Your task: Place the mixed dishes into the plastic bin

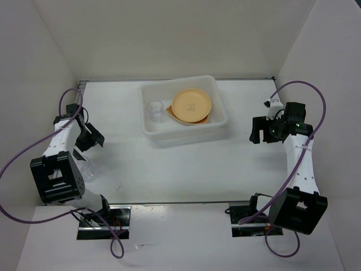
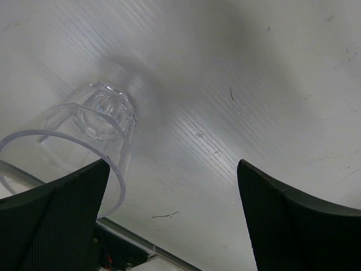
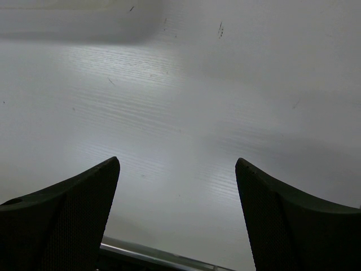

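The plastic bin (image 1: 189,135) is sitting at the middle of the far half of the table (image 1: 186,169), between the two arms and well apart from both. Inside it, a round pale orange plate (image 1: 192,105) is lying face up on the right side, and the edge of a darker orange plate (image 1: 206,119) is showing from under it at the near right. A small clear cup (image 1: 155,110) is standing in the left part of the bin, just beside the round plate. A second clear cup (image 2: 98,121) is resting on the table outside the bin, near the left arm. In the left wrist view its rim is facing the camera and its faceted base is pointing away, so it is probably standing upright, though the clear plastic is making that hard to judge. The left gripper (image 2: 172,164) is hovering above the table with its jaws spread wide and holding nothing. The cup is showing beside and partly behind one finger rather than in the gap between the two. The right gripper (image 3: 177,161) is hanging over bare table to the right of the bin, and its jaws are also standing wide apart with nothing between them
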Robot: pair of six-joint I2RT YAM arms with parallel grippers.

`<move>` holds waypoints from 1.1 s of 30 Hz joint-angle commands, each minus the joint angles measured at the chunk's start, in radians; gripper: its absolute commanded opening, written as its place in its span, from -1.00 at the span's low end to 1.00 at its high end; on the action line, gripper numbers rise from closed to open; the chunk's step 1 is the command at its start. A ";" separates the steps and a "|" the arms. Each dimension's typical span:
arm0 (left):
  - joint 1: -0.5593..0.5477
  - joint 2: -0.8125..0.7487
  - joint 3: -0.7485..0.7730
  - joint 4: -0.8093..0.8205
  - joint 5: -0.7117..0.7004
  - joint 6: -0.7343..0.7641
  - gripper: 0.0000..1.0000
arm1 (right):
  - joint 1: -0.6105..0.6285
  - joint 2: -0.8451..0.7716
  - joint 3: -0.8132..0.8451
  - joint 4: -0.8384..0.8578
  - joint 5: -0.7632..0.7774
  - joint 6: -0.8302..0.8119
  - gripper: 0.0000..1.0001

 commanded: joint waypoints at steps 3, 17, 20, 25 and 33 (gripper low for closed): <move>0.016 0.017 0.000 0.022 -0.010 0.002 1.00 | -0.006 -0.012 -0.008 0.049 -0.008 0.002 0.76; 0.016 0.097 0.023 0.050 0.009 0.012 -1.00 | -0.016 -0.002 -0.017 0.059 0.001 0.011 0.76; 0.016 0.019 0.066 0.059 0.085 -0.028 -1.00 | -0.025 -0.002 -0.017 0.059 0.001 0.011 0.76; -0.023 -0.163 0.126 0.401 0.605 -0.068 -1.00 | -0.025 -0.002 -0.017 0.059 0.001 0.011 0.76; -0.374 -0.005 0.530 0.377 0.600 0.094 -1.00 | -0.034 -0.002 -0.017 0.059 0.001 0.011 0.76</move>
